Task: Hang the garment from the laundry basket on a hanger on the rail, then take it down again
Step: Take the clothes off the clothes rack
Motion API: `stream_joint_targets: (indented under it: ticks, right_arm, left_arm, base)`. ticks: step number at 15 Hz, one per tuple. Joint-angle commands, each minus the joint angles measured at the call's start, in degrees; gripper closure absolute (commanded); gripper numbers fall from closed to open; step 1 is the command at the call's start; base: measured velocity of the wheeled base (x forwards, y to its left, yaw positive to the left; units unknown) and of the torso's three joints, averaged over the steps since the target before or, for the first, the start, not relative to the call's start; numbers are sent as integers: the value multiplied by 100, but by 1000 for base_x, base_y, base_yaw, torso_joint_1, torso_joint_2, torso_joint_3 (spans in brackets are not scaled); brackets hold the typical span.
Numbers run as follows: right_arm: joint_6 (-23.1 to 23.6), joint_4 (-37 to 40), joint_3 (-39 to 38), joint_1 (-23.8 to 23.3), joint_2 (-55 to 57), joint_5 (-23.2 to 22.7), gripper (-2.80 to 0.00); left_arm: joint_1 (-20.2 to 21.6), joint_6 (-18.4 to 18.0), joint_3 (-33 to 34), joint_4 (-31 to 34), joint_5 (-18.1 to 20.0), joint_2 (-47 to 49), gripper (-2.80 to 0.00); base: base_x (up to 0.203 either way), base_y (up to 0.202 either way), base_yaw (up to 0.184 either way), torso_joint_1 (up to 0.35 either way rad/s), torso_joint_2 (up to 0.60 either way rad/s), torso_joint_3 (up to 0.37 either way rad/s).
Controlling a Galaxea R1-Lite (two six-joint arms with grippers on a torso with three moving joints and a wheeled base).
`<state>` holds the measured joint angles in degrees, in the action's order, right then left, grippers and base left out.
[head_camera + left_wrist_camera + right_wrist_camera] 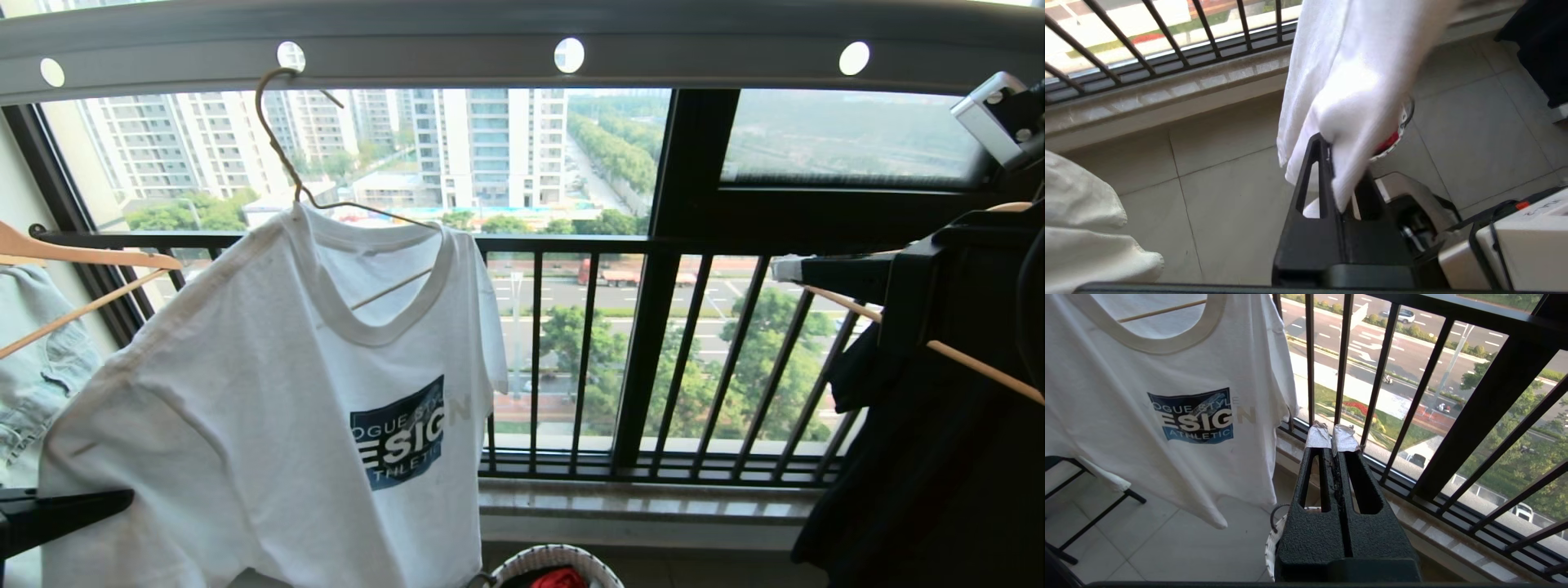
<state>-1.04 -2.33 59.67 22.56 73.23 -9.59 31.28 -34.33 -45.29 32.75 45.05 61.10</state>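
The white T-shirt garment (269, 392) with its dark blue chest print hangs on the thin cream hanger (282, 147). The hanger's hook sits in a hole of the grey rail (449, 49). My left gripper (1337, 163) is low beside the shirt, shut on a fold of the garment (1355, 102) near its lower edge. My right gripper (1333, 437) hovers to the shirt's right by the window bars, shut and empty; in the head view its taped tips (788, 268) point left. The laundry basket (522, 563) stands on the floor below, holding a red cloth (559, 578).
The black window guard (571, 245) and a stone sill (645, 506) run behind the shirt. Wooden hangers (82, 257) with a denim piece hang at the left. A black shirt (939, 457) hangs at the right. Tiled floor (1229, 204) lies under the left gripper.
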Motion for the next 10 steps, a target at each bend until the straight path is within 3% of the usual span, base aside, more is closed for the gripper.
stream_joint_targets:
  ticks: [1, 3, 10]
  right_arm:
    - [-1, -4, 9, 2, -2, -7, 0]
    - [-1, -4, 18, 2, -2, -7, 0]
    - [-1, -4, 27, 2, -28, -16, 0]
  left_arm:
    - [9, 595, 133, 5, 0, -397, 0]
    - [106, 1005, 231, -5, -39, -565, 0]
    - [436, 947, 784, -5, -68, -580, 0]
  base:
    - [0, 0, 0, 0, 0, 0]
    - [0, 0, 0, 0, 0, 0]
    - [0, 0, 0, 0, 0, 0]
